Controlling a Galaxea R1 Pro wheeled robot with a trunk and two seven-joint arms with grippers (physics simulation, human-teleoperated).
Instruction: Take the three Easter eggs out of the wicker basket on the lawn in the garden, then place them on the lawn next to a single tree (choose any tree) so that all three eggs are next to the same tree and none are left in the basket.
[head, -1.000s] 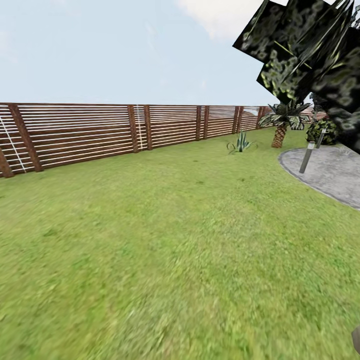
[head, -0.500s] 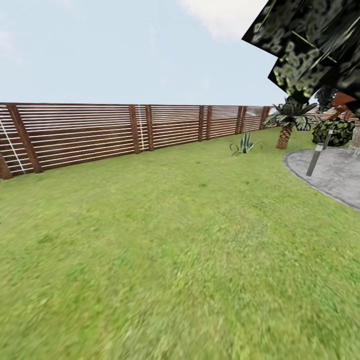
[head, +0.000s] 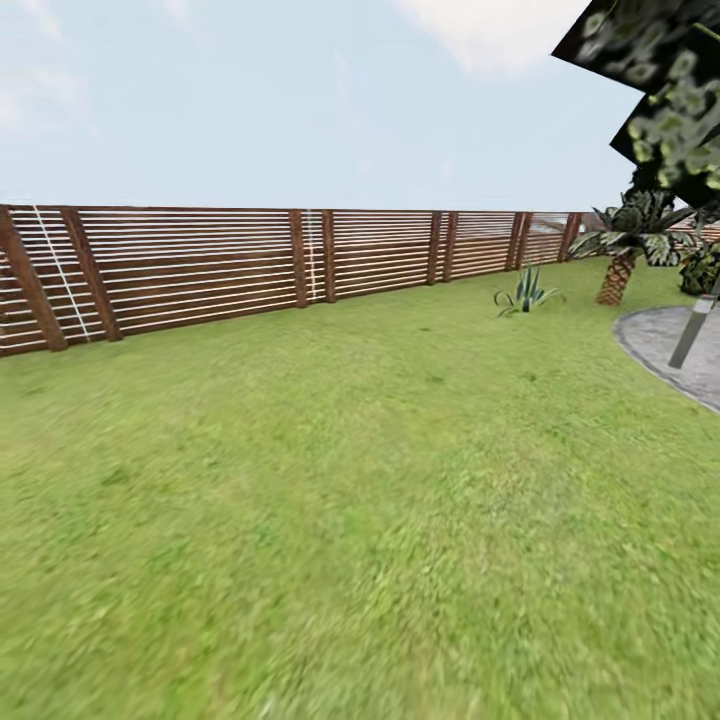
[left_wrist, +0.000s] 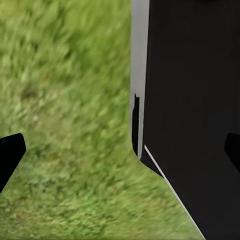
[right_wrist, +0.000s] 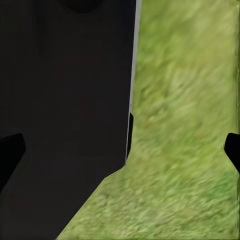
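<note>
From the head view the lawn (head: 330, 480) is stretching far to a slatted wooden fence (head: 250, 262), with a small palm (head: 622, 240), a spiky plant (head: 525, 293) and a grey paved patch (head: 672, 350) lying far right under dark foliage (head: 665, 90). The wrist views are giving the close ground instead: the left gripper (left_wrist: 120, 155) and right gripper (right_wrist: 122, 155) are hanging released and holding nothing, fingertips spread wide over grass beside the robot's dark body (left_wrist: 195, 115)

The left gripper (left_wrist: 120, 152) has its two dark fingertips (left_wrist: 10, 152) wide apart, with nothing between them. Below it is blurred green lawn (left_wrist: 65, 100). A black robot body (left_wrist: 195, 100) with a grey edge stands close beside it.
</note>
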